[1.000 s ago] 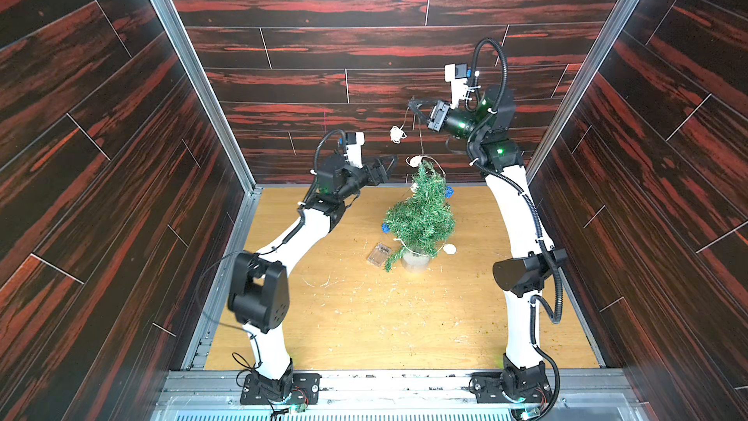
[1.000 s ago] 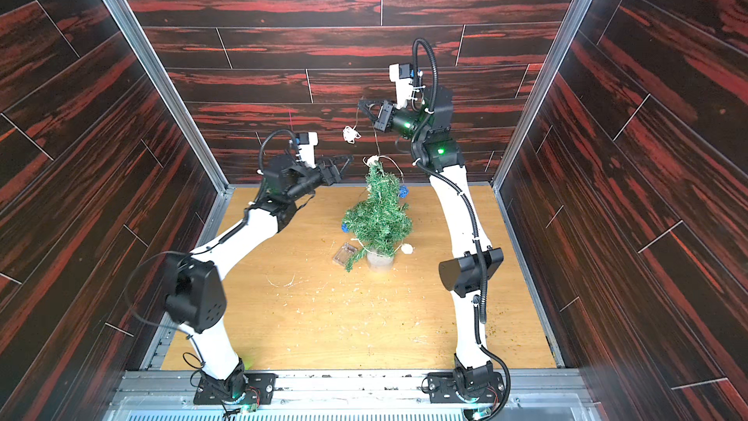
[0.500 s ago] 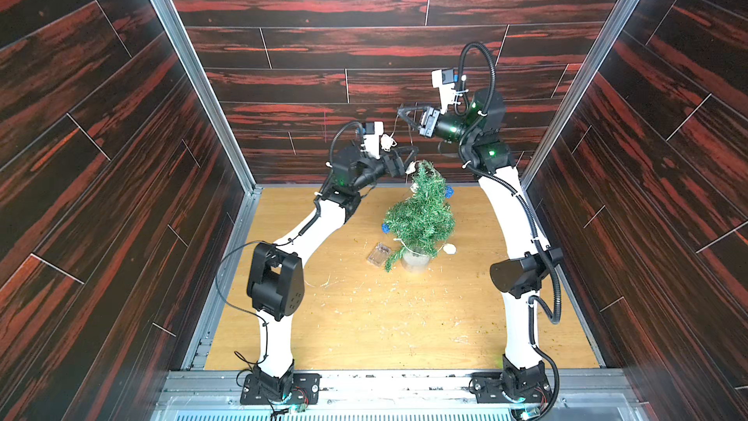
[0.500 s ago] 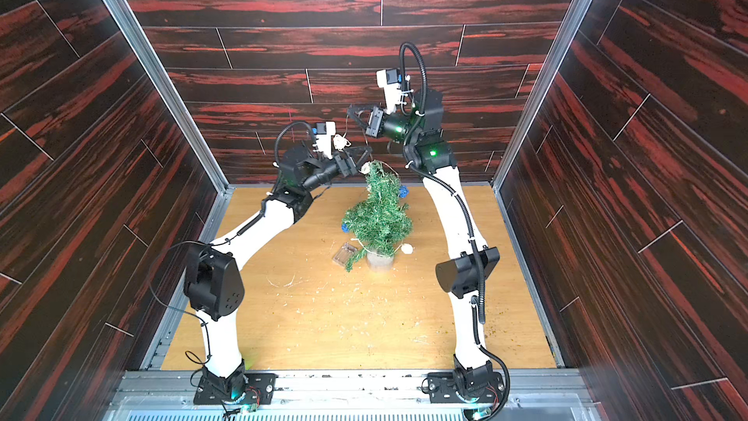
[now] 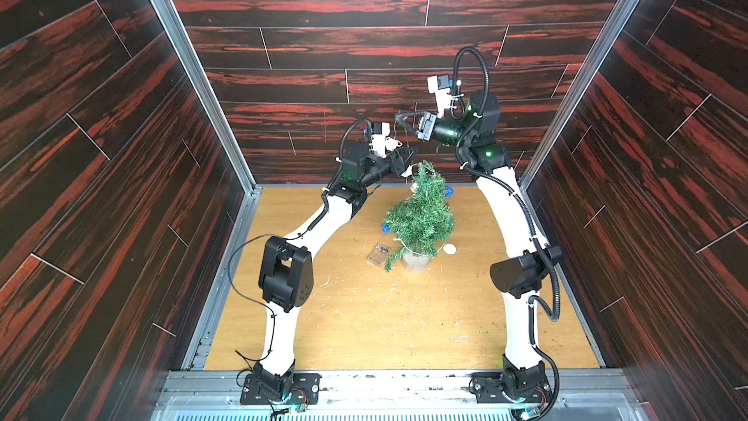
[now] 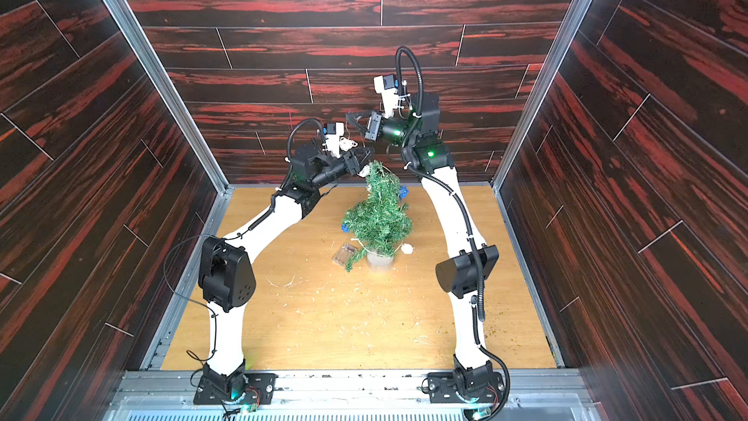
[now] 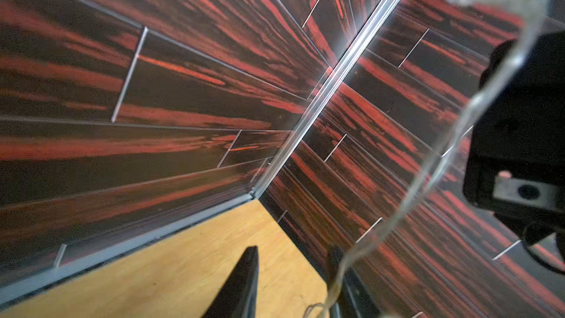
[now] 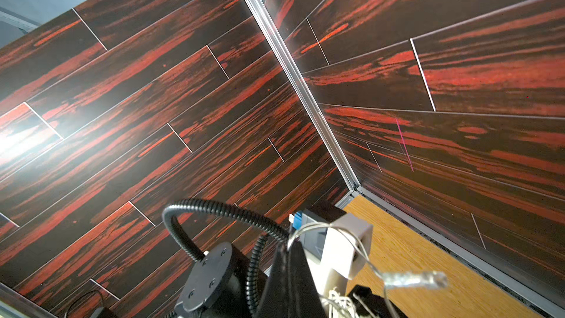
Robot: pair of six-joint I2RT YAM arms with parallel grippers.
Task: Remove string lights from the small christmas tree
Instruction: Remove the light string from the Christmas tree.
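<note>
**Small christmas tree** (image 5: 421, 216) (image 6: 378, 216): green, bristly, upright in a squat grey-white pot (image 5: 415, 263) (image 6: 379, 264). It stands on the far half of the wooden board (image 5: 364, 317), between the two arms.

**String lights** (image 5: 449, 249): thin pale wire with balls, draped on the tree.
- blue ball (image 5: 448, 191) on the right, near the tree top
- second blue ball (image 5: 385, 228) at the left edge of the lower branches
- white ball (image 6: 406, 249) on the board, just right of the pot
- clear battery box (image 5: 378, 255) (image 6: 345, 255) on the board, just left of the pot
- the wire itself is too fine to trace in both top views

**Left gripper** (image 5: 406, 162) (image 6: 362, 159) (image 7: 293, 252): raised, just left of the tree top. The jaws are spread, with bare board showing between the two fingers (image 7: 244, 282). In the left wrist view the wire crosses in front of one finger and is not pinched.

**Right gripper** (image 5: 398, 116) (image 6: 350, 116) (image 8: 289, 247): higher, above the left gripper's tip. The jaws are pressed together, pinching the wire. In the right wrist view the wire loops out from the tip and carries a clear bulb (image 8: 415, 279).

**Surroundings**: dark red wood-grain walls (image 5: 364, 2); pale flecks (image 5: 364, 309) strewn over the near board
</note>
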